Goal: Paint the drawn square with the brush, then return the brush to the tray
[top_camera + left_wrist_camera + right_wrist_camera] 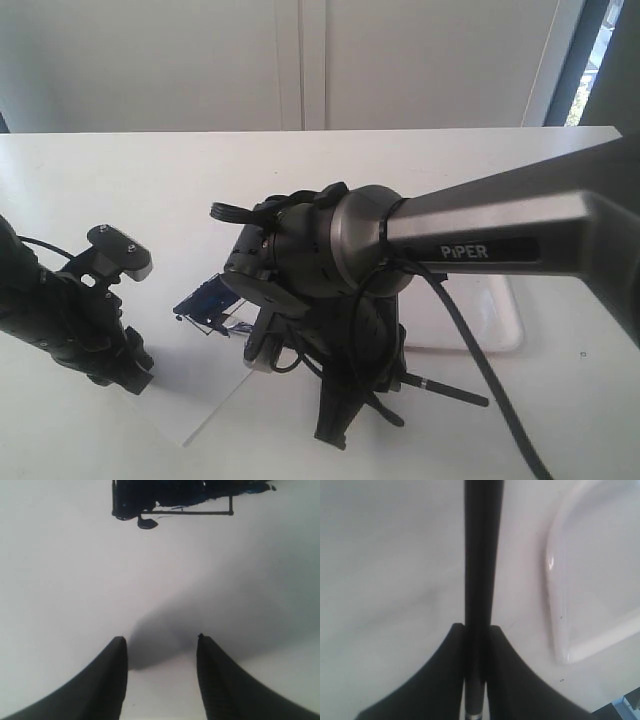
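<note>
I have the right jaws clamped tight on the long, thin black-handled paintbrush (482,555). Its handle end pokes out past the arm toward the shallow, glossy white plastic tray (505,335). The bristles are hidden behind my own wrist in the exterior view, so I cannot tell whether they touch the paper. The left jaws are apart and hold nothing. They are low over the flat white paper sheet (190,405), just short of the drawn square (170,495), a thin pen outline mostly filled with streaky dark navy paint.

I judge the painting step to be under way and not finished. The left wrist view shows a bare white strip inside the outline along the edge nearest those jaws, and a small paint blot (146,523) sits outside the line. So the job is coverage without more spill.

I would lay short, light strokes parallel to that edge, starting in the painted area and dragging out to the line, not past it. I'd keep pressure low so the sheet does not slide on the white surface (150,180); the left arm is near enough to pin it if needed. I'd steer by the left wrist view, since the right one shows only the handle and the tray rim.
</note>
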You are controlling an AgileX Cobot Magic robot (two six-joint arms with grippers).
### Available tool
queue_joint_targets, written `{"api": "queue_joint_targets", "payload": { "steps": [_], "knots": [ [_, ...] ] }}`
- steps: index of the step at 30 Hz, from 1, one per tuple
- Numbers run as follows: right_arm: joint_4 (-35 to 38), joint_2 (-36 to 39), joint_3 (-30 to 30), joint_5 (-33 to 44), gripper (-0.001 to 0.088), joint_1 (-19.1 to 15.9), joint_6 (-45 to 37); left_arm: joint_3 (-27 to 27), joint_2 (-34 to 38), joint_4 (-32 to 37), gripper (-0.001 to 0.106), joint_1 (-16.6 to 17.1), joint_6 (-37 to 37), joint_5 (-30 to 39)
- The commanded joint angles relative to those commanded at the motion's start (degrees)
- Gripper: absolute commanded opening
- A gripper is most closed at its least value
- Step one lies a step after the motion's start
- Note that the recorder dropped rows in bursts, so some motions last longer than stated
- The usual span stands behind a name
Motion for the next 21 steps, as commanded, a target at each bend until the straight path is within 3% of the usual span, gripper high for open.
{"api": "queue_joint_targets", "payload": {
  "steps": [21],
  "knots": [
    [-7.0, 0.0, 0.0, 0.0, 0.0000, -1.7, 1.5, 0.0, 0.0, -0.2, 0.050, 0.0, 0.0, 0.6]
  ]
}}
